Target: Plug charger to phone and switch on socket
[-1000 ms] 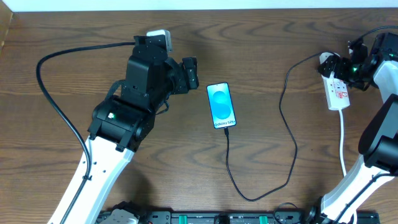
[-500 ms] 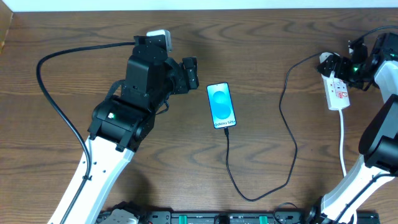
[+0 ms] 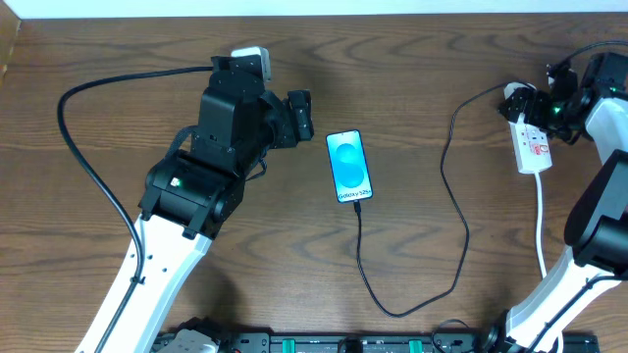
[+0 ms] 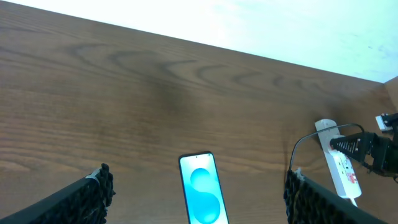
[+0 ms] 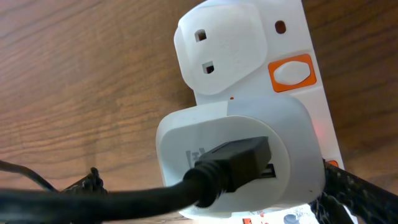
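Switching on the socket (image 3: 533, 147) at 2 o'clock is judged in hand; the charger (image 3: 456, 196) seems plugged into the central phone (image 3: 350, 165). Left gripper (image 3: 300, 118) and right gripper (image 3: 535, 103) are held wide (the right astride the adapter (image 5: 239, 158)). An orange switch (image 5: 291, 73) must be pressed next.

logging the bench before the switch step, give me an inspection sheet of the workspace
surface: brown wood-grain table
job's things: phone flat, screen lit; charger tip meets its lower end; socket far right, white adapter plugged in, orange switch state unclear
clutter: nothing seen
end effectors: left end effector open, beside the phone; right end effector open, at the socket's adapter end
cables: white cord from the socket; thick black arm cable
surroundings: white strip beyond the table's far edge
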`<act>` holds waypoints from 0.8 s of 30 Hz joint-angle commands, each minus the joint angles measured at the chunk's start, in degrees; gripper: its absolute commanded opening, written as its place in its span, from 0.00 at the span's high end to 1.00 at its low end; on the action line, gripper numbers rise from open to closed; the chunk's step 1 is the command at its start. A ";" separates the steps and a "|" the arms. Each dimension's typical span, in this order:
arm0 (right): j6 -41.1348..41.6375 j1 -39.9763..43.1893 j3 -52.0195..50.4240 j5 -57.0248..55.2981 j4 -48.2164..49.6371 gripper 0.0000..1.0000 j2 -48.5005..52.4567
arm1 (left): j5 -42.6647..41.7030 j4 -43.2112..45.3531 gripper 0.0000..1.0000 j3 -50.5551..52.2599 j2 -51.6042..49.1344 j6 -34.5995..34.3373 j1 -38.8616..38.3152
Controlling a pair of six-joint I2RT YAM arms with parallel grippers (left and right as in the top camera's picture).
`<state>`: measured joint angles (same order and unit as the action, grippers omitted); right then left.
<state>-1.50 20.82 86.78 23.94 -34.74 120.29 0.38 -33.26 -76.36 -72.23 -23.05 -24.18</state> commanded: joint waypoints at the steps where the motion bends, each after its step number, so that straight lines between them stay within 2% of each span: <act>1: 1.51 -3.78 -3.21 6.82 -1.90 0.01 2.23 | 0.74 -0.17 0.11 -0.15 0.31 0.74 0.17; 10: 7.17 -0.61 -1.97 -4.44 -2.58 0.01 -5.29 | 0.74 -0.17 0.11 -0.13 0.31 0.74 0.17; 17: 9.90 0.31 -1.97 -16.28 -5.46 0.01 -18.18 | 0.74 -0.17 0.11 -0.13 0.31 0.74 0.17; 24: 10.93 0.13 -1.97 -17.35 -10.86 0.01 -31.69 | 0.74 -0.17 0.11 -0.15 0.31 0.74 0.17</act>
<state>8.19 20.93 84.60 7.92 -43.97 93.03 0.38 -33.26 -76.36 -72.23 -23.05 -24.18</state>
